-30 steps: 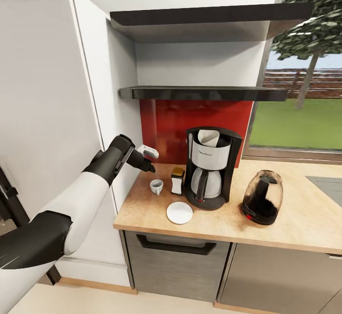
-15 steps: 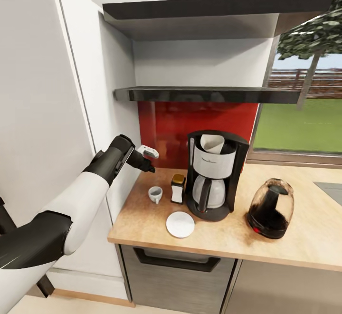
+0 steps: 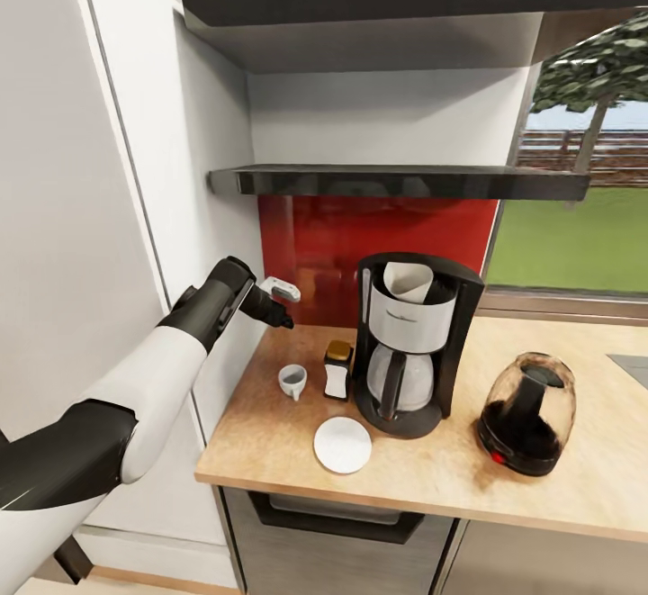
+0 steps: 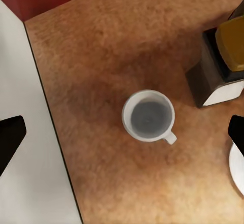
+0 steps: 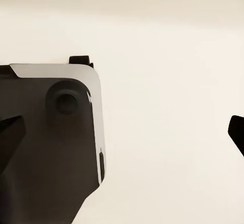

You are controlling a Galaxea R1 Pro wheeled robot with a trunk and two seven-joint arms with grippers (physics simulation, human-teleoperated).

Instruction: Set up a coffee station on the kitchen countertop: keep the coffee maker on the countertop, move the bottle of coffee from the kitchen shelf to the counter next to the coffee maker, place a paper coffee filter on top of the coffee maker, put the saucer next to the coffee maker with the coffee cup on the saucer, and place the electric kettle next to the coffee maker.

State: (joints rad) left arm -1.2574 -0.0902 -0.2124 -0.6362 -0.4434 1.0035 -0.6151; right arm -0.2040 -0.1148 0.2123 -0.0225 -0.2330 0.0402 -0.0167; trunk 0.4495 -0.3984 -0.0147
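Observation:
On the kitchen countertop [image 3: 270, 451] stands the coffee maker [image 3: 409, 347] with the paper coffee filter [image 3: 407, 279] in its top. Left of it are the bottle of coffee [image 3: 338, 368] and the coffee cup [image 3: 292, 381]. The saucer [image 3: 342, 444] lies bare in front and the electric kettle [image 3: 527, 413] stands to the right. The kitchen shelf [image 3: 396, 181] above is bare. My left gripper [image 3: 279, 305] hovers open above the counter's back left corner. Its wrist view looks down on the coffee cup [image 4: 148, 117], the bottle of coffee [image 4: 223, 64] and the saucer's [image 4: 238, 169] edge. My right gripper [image 5: 122, 132] is open.
A white tall cabinet [image 3: 108, 217] walls the counter's left side, close to my left arm. A thicker black board [image 3: 405, 1] hangs above the shelf, with a red backsplash [image 3: 315, 235] below it. A window [image 3: 576, 217] is at the right. The right wrist view faces a dark robot part [image 5: 51, 148] over pale floor.
The whole head view has shifted, so the camera has moved nearer the counter. The things on the counter keep their places. My left arm holds its pose, open.

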